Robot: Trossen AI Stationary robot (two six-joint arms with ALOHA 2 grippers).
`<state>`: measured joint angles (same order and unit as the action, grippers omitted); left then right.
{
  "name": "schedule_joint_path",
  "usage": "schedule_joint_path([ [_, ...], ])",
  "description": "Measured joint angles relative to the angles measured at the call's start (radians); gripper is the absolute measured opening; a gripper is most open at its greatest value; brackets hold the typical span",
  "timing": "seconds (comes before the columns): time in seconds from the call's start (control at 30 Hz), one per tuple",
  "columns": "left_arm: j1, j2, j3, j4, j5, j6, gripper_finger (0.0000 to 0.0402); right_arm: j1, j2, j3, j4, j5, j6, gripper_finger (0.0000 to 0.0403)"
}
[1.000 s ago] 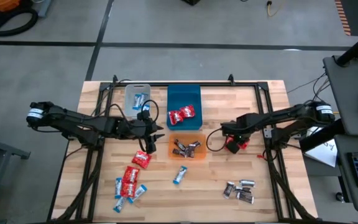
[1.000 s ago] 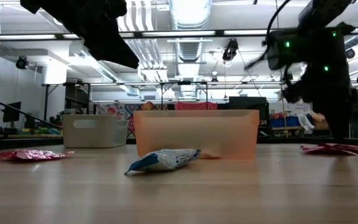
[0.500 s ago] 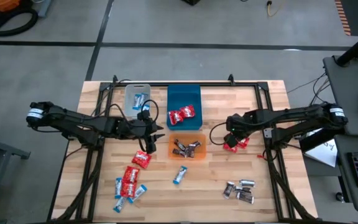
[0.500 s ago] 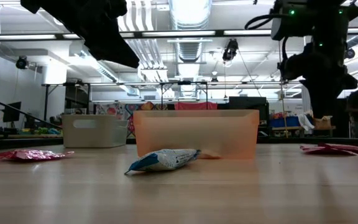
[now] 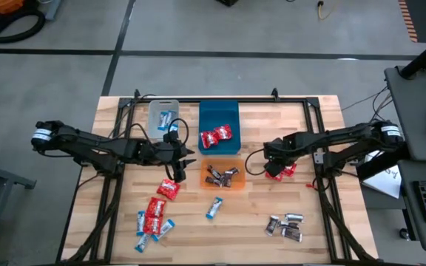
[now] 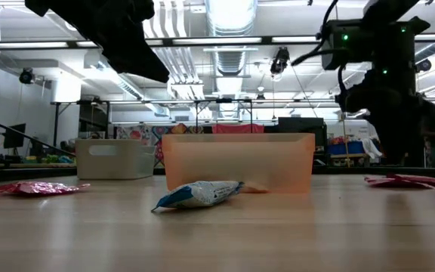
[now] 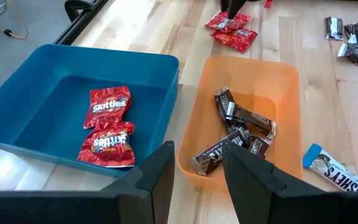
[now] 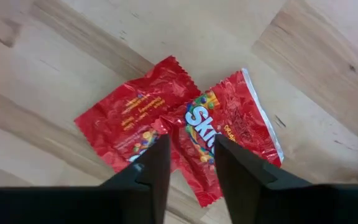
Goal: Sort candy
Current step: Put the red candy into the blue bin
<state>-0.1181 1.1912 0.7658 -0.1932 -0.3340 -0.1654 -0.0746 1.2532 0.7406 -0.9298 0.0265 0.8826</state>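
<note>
Taking the orange bin (image 5: 222, 175) as landmark: the right gripper (image 8: 188, 165) hangs just right of it, fingers parted over two overlapping red packs (image 8: 176, 127), probably lined up to pinch one for the blue bin (image 5: 219, 127) behind. The left gripper (image 7: 197, 171) waits open at the orange bin's left edge. The high view reduces those packs to a red smear; the right wrist view shows both lying free on the tabletop (image 8: 92, 37). Other candy lies nearer the front.
</note>
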Motion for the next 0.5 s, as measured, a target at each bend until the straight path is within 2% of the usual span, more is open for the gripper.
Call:
schedule_joint_path([
  [0.27,0.0,0.0,0.0,0.012,0.0,0.0,0.0119,-0.001,0.115,0.0,0.026,0.001,-0.023,0.019],
  [0.5,0.0,0.0,-0.001,0.018,0.0,0.0,0.0119,-0.005,0.219,0.003,0.054,0.006,-0.069,0.0194],
])
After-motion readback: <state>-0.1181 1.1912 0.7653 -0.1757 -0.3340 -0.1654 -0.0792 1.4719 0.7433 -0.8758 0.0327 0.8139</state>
